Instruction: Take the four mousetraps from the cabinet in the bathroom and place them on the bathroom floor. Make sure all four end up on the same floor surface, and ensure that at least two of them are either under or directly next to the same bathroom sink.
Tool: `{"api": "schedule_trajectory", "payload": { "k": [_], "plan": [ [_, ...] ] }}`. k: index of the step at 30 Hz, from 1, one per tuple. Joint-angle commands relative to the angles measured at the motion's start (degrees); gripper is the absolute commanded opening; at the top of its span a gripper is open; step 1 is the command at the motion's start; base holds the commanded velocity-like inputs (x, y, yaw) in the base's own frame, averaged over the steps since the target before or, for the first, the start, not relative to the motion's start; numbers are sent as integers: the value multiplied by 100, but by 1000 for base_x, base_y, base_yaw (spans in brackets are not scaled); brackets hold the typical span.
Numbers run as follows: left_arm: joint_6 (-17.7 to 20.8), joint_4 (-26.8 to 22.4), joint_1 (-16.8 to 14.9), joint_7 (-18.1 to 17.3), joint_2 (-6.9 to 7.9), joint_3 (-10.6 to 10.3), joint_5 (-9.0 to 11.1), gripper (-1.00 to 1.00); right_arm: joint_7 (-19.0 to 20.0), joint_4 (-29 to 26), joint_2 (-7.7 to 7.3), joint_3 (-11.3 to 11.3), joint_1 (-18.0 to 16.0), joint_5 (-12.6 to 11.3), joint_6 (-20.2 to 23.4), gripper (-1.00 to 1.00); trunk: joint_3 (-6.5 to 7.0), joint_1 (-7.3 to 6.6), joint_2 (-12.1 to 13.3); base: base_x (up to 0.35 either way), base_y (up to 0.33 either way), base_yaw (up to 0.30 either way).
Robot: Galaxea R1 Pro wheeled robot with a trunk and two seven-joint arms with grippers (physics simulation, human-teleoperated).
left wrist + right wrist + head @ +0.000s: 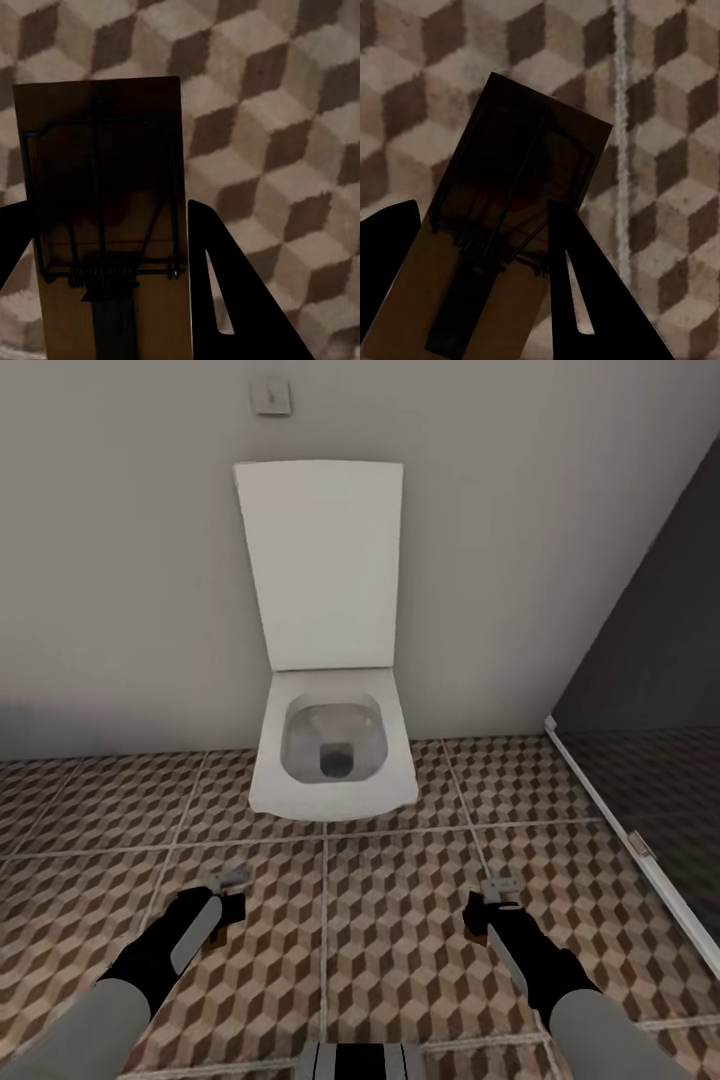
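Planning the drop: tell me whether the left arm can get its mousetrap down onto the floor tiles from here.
Probably yes. The left gripper holds its mousetrap over bare bathroom floor, with nothing beneath it; the toilet stands farther ahead.
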Motion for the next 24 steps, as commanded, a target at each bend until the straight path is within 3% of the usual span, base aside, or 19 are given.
{"api": "schedule_trajectory", "payload": {
  "k": [1, 7, 12, 16, 24],
  "plan": [
    [12, -11, -4, 47, 4, -37, 41, -100, -43, -12, -9, 32, -2, -26, 43, -100, -27, 1, -4, 0, 0, 155],
    [7, -32, -4, 46, -11, -39, 41, -100, -37, -15, -34, -58, -2, -31, 61, -100, -160, 17, -12, 0, 0, 232],
    [7, -80, -4, 57, -7, -41, 41, -100, -36, -15, -40, -302, -2, -27, 65, -100, -271, 29, -18, 0, 0, 265],
    [6, -90, -4, 62, -4, -40, 41, -100, -35, -15, -44, -359, -2, -25, 65, -100, -271, 29, -18, 0, 0, 209],
    [-8, -129, -4, 78, -20, -53, 41, -100, -35, -23, -63, -378, -2, -24, 65, -100, -271, 29, -18, 0, 0, 38]
  ]
}}
